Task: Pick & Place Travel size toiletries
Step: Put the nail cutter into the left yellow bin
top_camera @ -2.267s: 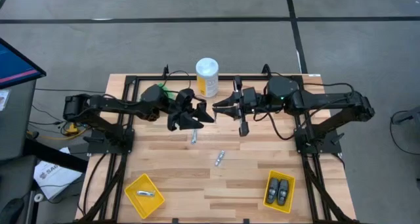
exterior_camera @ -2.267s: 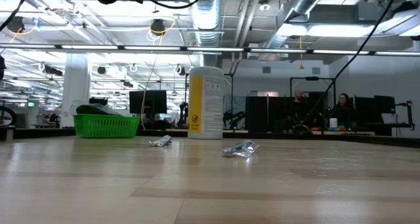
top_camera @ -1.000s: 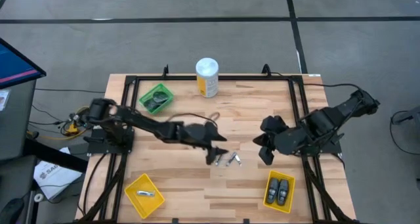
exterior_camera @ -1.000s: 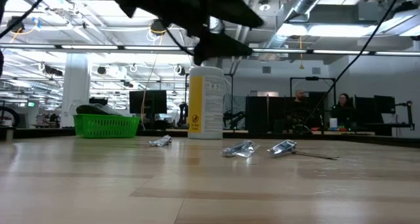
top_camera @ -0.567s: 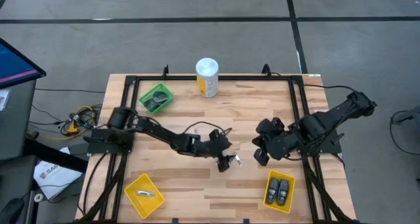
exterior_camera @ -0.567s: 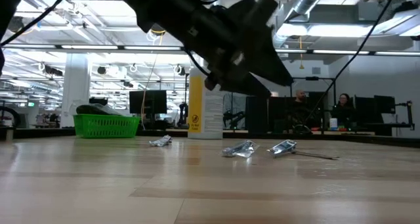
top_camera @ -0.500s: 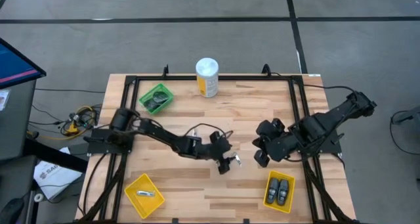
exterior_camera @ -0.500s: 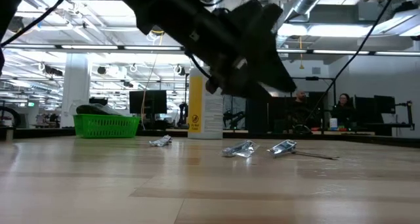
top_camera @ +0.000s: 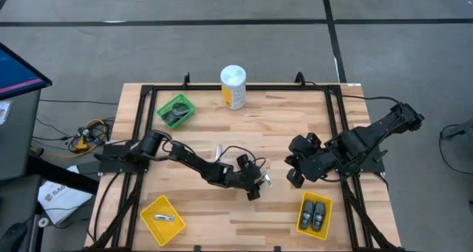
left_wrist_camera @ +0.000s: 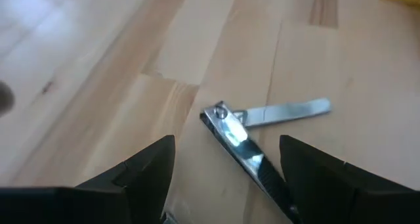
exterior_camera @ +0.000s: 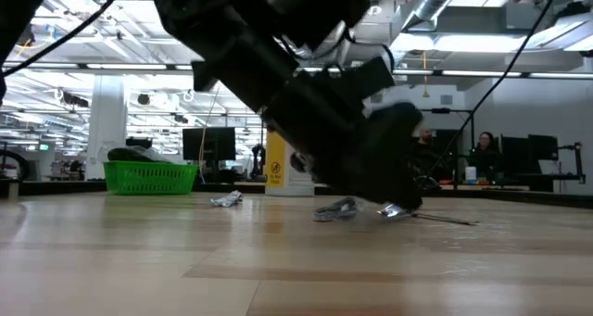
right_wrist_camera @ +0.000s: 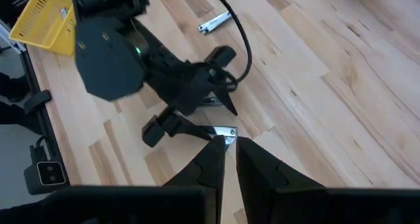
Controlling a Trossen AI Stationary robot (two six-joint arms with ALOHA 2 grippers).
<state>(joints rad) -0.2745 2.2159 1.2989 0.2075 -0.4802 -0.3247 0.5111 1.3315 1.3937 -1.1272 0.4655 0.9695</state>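
Toiletries lie spread over the wooden table (top_camera: 295,126); at the far left corner the green bin (top_camera: 176,110) holds dark pieces, and at the near left the yellow bin (top_camera: 162,219) holds one silver item; one small silver piece (top_camera: 219,151) lies alone on the wood left of centre; near the centre the left gripper (top_camera: 253,185) is down at the table with its fingers (left_wrist_camera: 141,168) spread wide apart and nothing between them but bare wood and an opened silver nail clipper (left_wrist_camera: 246,142) lying flat; right of that the right gripper (top_camera: 294,171) hangs above the table with its fingertips (right_wrist_camera: 216,159) pressed nearly together and empty; a second yellow bin (top_camera: 315,215) at the near right holds two dark oval pods (top_camera: 316,214); a white-and-yellow canister (top_camera: 233,87) stands upright at the far edge.
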